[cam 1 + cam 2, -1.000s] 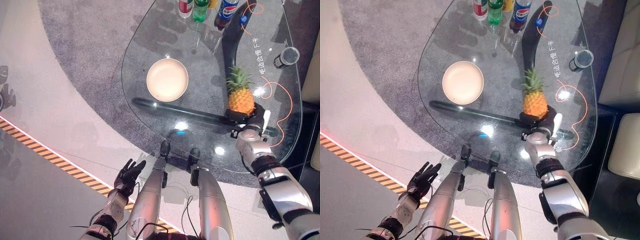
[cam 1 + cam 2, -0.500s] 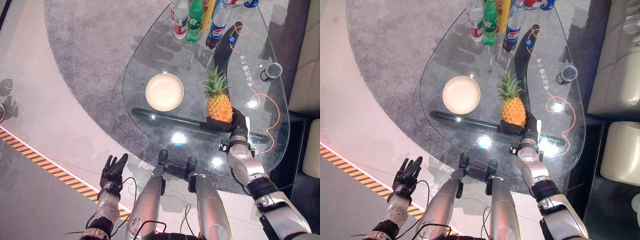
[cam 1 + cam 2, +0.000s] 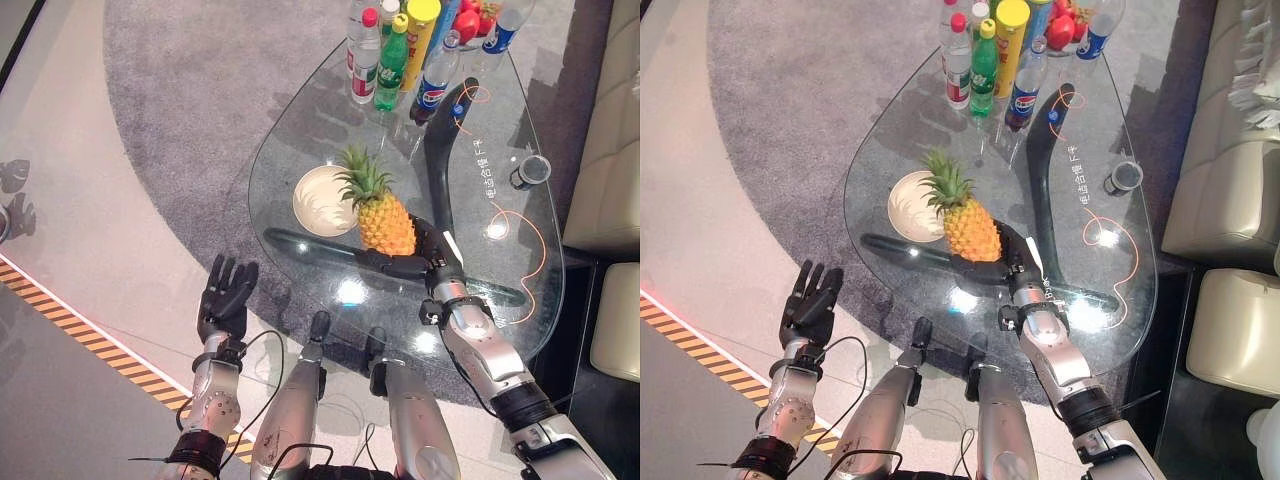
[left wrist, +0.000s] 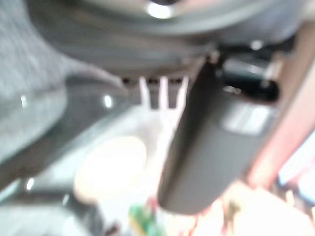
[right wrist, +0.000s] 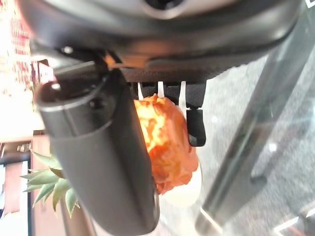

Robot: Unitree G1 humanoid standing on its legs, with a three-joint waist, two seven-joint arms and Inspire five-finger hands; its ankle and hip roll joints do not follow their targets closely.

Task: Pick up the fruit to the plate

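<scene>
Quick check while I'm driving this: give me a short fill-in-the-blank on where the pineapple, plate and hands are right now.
1. The pineapple is held by the robot's ____ hand.
2. The pineapple's leafy crown overlaps the round ____ on the glass table.
3. The left hand hangs off the table with its fingers ____.
4. The bottles stand at the table's ____ end from the robot.

Missing words: right; plate; open; far

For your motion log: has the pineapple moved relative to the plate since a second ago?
Yes. The pineapple, held in the right hand, has travelled leftward to the plate, its crown now overlapping the rim.
</scene>
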